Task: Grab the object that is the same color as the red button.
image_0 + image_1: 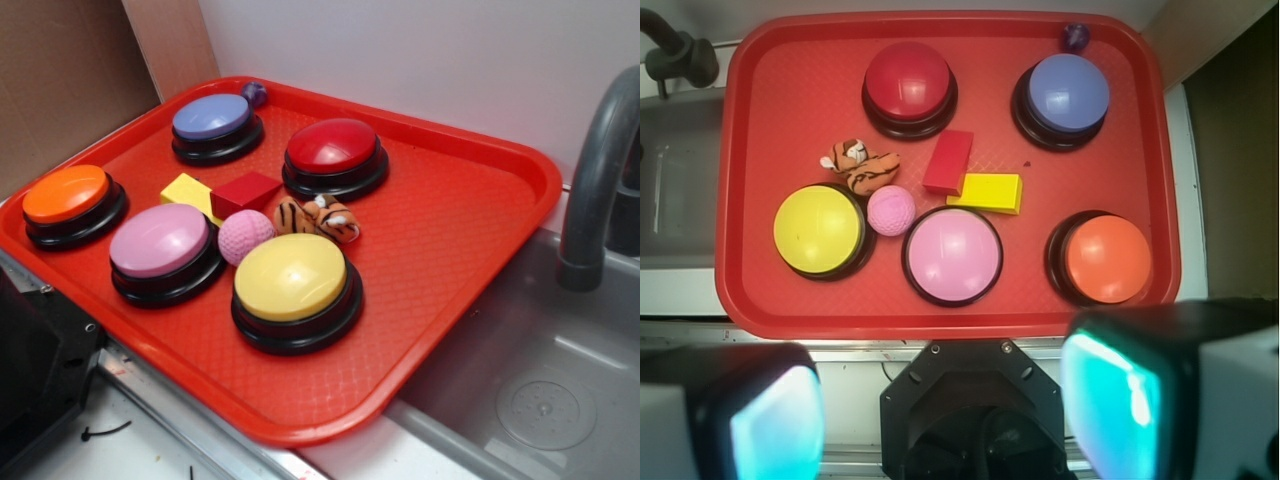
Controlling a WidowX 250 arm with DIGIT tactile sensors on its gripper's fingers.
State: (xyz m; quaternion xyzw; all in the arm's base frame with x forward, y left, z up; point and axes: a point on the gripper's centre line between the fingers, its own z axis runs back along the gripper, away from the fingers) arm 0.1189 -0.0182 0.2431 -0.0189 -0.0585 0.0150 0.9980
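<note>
- Red plastic tray (480, 215) on a counter, white wall behind, grey sink (560, 390) and dark faucet (600, 180) at the right in the exterior view.
- Five dome buttons on black bases on tray: red button (333, 148), purple button (212, 120), orange button (68, 196), pink button (161, 242), yellow button (291, 279).
- Small dark-red block (246, 192) mid-tray, just in front of red button, touching or nearly touching yellow block (188, 190) beside it.
- From wrist view: dark-red block lying flat between red button and pink button, yellow block at its lower corner.
- Pink dimpled ball (244, 236) between pink and yellow buttons, close to both.
- Tiger plush toy (318, 219) next to ball, between red and yellow buttons.
- Small purple object (254, 94) at tray's far rim, right behind purple button; too small to identify.
- Gripper (940, 420) seen only in wrist view, well above tray near its front edge, spread wide, nothing held; fingers (1110, 400) blurred at bottom of frame.
- Dark-red block untouched, well apart from gripper.
</note>
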